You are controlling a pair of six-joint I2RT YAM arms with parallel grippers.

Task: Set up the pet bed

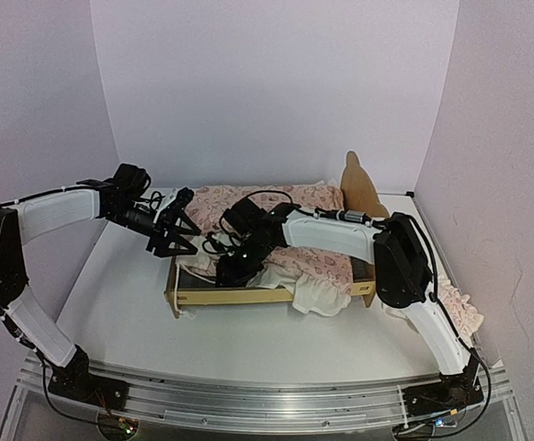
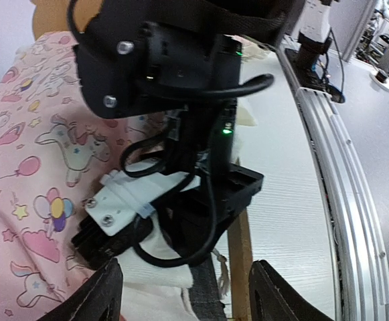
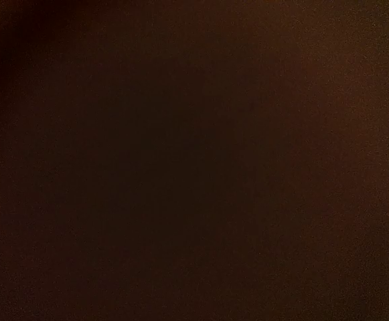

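Left gripper [image 2: 187,271]: we're reading it as released. Its fingers [image 2: 104,294] are spread wide at the bottom of its wrist view, holding nothing, up by the bed's left end. Just past it we're looking at the right gripper [image 2: 130,224], black body with a green LED lit, pressing down onto the pink unicorn-print quilt [image 2: 27,154]. We're not getting its jaw state. The fingertips aren't clear in either view and its own wrist camera is giving only a dark frame, so we can't tell released from clenched.

Top view, near to far:
- We're seeing the aluminium rail [image 1: 248,400] carrying both arm bases at the near edge of the white table [image 1: 129,312].
- The pet bed [image 1: 239,296] is sitting mid-table between the arms, long side facing the bases.
- A white ruffle [image 1: 317,299] is hanging over the front rail, right of centre.
- The quilt is covering most of the frame. The dark grey base [image 1: 191,266] is showing at the left and right ends.
- The right forearm is reaching across the bed from the right.
- A ruffled pink piece [image 1: 460,317] is lying on the table under the right arm, beside the bed's right end.
- Furthest back, the bear-ear headboard [image 1: 363,188] is standing at the bed's right end, with the pale wall [image 1: 276,92] behind it.
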